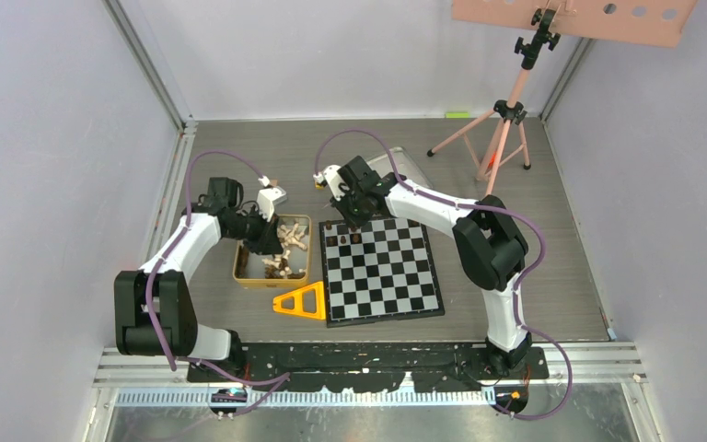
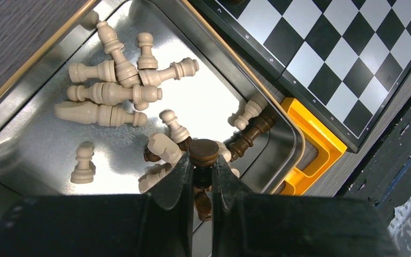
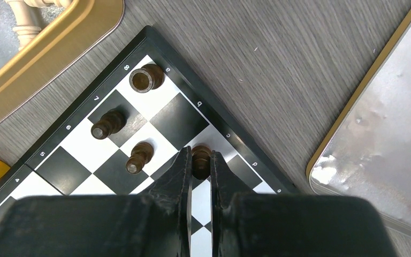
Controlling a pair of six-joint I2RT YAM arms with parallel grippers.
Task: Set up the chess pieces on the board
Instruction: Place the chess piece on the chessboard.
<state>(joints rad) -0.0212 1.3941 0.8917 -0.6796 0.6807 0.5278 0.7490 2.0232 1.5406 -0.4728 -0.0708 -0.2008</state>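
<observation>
**A:** Where does the board sit?

**B:** The board point(image 1: 382, 276) lies flat on the tabletop point(image 1: 552, 230), in front of the right arm. The gold tin point(image 1: 267, 282) is just to its left, and a yellow frame point(image 1: 302, 304) lies by its near-left corner.

**A:** And the chess pieces?

**B:** Most are in the tin. The pale chess pieces point(image 2: 107, 93) lie tumbled on their sides across its shiny floor, with a few dark ones heaped among them at the near end. Three dark ones stand on the board at its far-left corner: a corner piece point(image 3: 146, 78) on the corner square, a dark pawn point(image 3: 107, 124) on the next row, and a second pawn point(image 3: 139, 157) on the square beside it.

**A:** What are the left fingers doing?

**B:** The left fingers point(image 2: 192, 171) are pinched narrow around a brown chessman point(image 2: 203, 151), its round end facing the wrist camera. It hangs over the heap at the tin's near end.

**A:** And the right?

**B:** The right fingers point(image 3: 188, 166) are clamped tight on a dark piece point(image 3: 201, 160) over the board's far row, a little along from the corner piece. Whether its base touches the square, I cannot tell.

**A:** Anything else about?

**B:** A silver lid point(image 3: 385, 134) lies on the tabletop beyond the board's far edge, apart from it. A tripod point(image 1: 506, 120) stands at the far right.
</observation>
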